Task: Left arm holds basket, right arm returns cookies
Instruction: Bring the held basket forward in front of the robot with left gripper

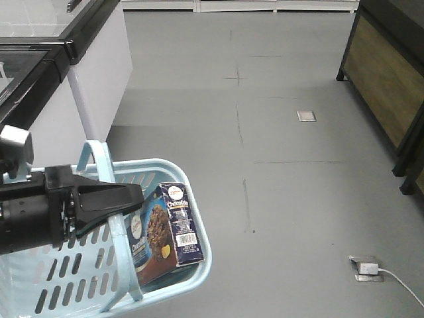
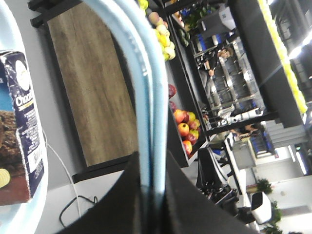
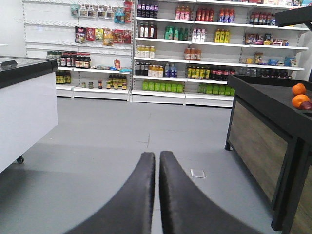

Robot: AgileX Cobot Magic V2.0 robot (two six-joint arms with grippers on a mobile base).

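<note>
My left jaws pinch the hoop handle (image 2: 151, 107) of the basket (image 1: 142, 163), with the cookies (image 1: 167, 225) leaning inside it. My right jaws are pressed together, gripping nothing.

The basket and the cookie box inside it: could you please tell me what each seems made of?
The basket looks like moulded plastic, pale blue and slightly glossy: slotted walls, smooth rounded rim. The cookie box looks like printed cardboard: sharp folded edges, barcode panel, mild sheen.

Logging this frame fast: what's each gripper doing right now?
Left gripper: closed on the basket handle.
Right gripper: closed, holding nothing.
</note>
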